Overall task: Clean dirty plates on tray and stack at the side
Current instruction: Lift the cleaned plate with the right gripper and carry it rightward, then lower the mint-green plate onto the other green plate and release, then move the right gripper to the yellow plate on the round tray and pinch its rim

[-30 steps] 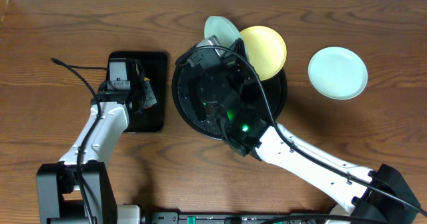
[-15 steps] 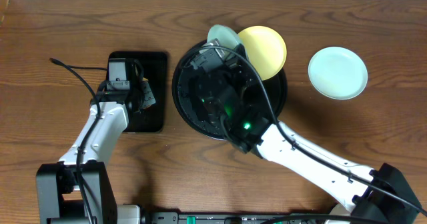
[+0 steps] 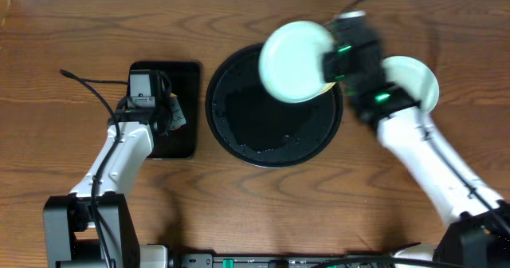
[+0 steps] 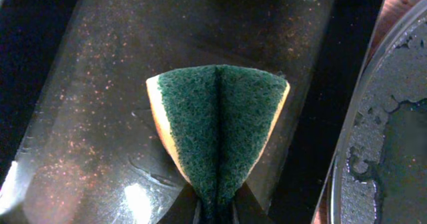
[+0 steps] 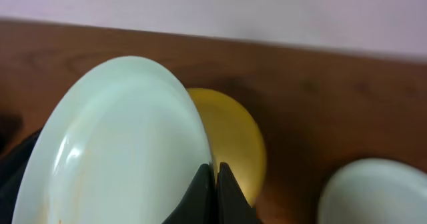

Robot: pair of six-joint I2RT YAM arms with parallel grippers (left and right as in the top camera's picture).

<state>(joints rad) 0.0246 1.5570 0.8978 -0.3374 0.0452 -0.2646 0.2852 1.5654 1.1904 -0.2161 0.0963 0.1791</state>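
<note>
My right gripper [image 3: 329, 61] [image 5: 215, 172] is shut on the rim of a pale mint plate [image 3: 293, 62] [image 5: 120, 151] and holds it tilted in the air over the back of the round black tray [image 3: 231, 140]. The yellow plate [image 5: 230, 141] lies behind and below it, mostly hidden in the overhead view. A second mint plate [image 3: 414, 80] [image 5: 373, 191] rests on the bare wood to the right. My left gripper [image 3: 170, 112] [image 4: 217, 207] is shut on a folded green and yellow sponge [image 4: 217, 124].
A small rectangular black tray [image 3: 163, 144] [image 4: 87, 117] lies under the left gripper and sponge, just left of the round tray's rim [image 4: 353, 131]. The round tray's floor looks wet. A black cable [image 3: 88, 84] trails at the left.
My right arm has lowered the mint plate and swung to the right, uncovering the tray. The left arm has not moved.
</note>
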